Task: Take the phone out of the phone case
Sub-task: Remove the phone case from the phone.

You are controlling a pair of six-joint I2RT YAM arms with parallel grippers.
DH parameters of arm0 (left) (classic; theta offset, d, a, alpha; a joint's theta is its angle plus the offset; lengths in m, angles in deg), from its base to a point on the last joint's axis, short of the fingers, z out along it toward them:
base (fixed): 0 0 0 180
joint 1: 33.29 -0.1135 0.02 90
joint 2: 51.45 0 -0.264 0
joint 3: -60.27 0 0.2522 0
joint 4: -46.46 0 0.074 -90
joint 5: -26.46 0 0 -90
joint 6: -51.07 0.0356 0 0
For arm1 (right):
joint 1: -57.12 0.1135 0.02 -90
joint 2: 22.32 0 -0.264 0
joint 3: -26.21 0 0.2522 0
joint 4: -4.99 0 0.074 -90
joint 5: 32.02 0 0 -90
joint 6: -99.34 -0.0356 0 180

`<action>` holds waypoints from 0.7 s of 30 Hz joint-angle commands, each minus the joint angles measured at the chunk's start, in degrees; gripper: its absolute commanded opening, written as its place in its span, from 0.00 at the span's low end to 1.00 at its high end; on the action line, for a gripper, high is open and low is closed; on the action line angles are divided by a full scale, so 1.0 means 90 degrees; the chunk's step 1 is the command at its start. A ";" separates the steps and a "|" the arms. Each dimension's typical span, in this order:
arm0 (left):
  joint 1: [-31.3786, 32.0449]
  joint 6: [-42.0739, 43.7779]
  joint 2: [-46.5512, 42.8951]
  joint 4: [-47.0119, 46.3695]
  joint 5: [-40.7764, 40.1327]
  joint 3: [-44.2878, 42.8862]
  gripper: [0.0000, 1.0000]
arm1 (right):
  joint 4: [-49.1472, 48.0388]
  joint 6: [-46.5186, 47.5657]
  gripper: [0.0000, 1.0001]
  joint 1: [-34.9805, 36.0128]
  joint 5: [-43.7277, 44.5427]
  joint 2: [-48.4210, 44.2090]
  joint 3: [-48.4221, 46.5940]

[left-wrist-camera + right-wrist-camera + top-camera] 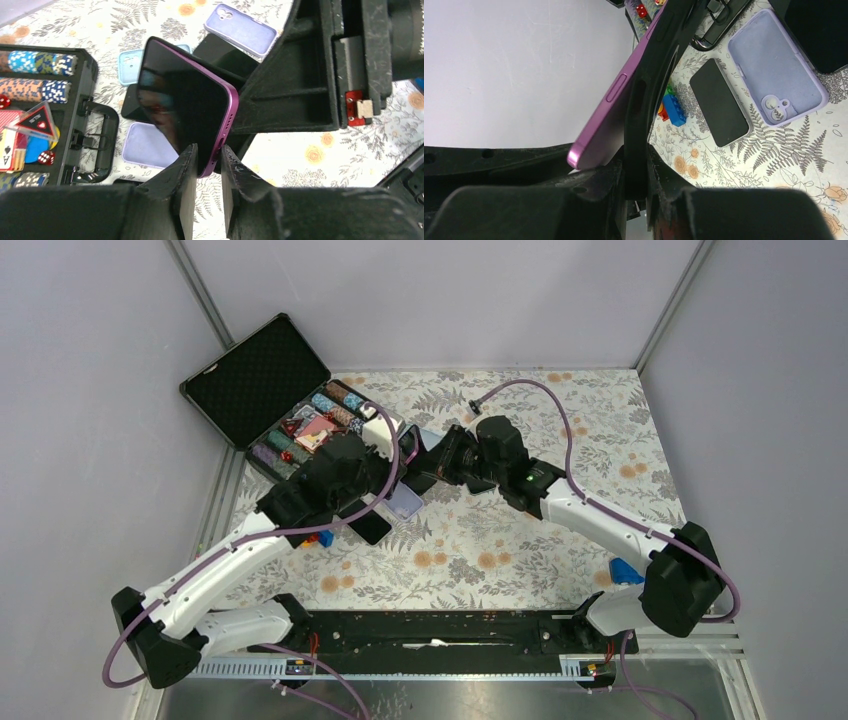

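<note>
We see both arms meeting above the middle of the table (560, 530), which is covered in a pale cloth printed with ferns and flowers, and the purple phone (185, 95), a flat slab with a dark glass screen and a metal rim, is held in the air between them. The left tool (208, 150) is drawn narrow around the phone's lower edge, by the port and speaker holes, with one finger against the screen and the other against the back. The right tool (636, 160) is closed tight on the rim of the black phone case (649, 75), a thin flexible shell standing on edge between its fingers. From the right wrist we see the phone tilted away from that shell: its near corner stands clear to the left of the case, while the far end lies close against it. Under them on the table lie a lilac soft phone case (774, 65) with its inside facing up, a black phone (719, 102) lying flat just beside it, and some bright toy bricks (672, 110). At the far left stands an open black carrying case (270, 390) holding poker chips and cards.
</note>
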 commanded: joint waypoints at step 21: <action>-0.0144 -0.0091 0.0486 -0.0292 -0.1576 -0.0548 0.30 | 0.0135 -0.0003 0.00 0.0036 -0.0977 -0.0252 -0.0881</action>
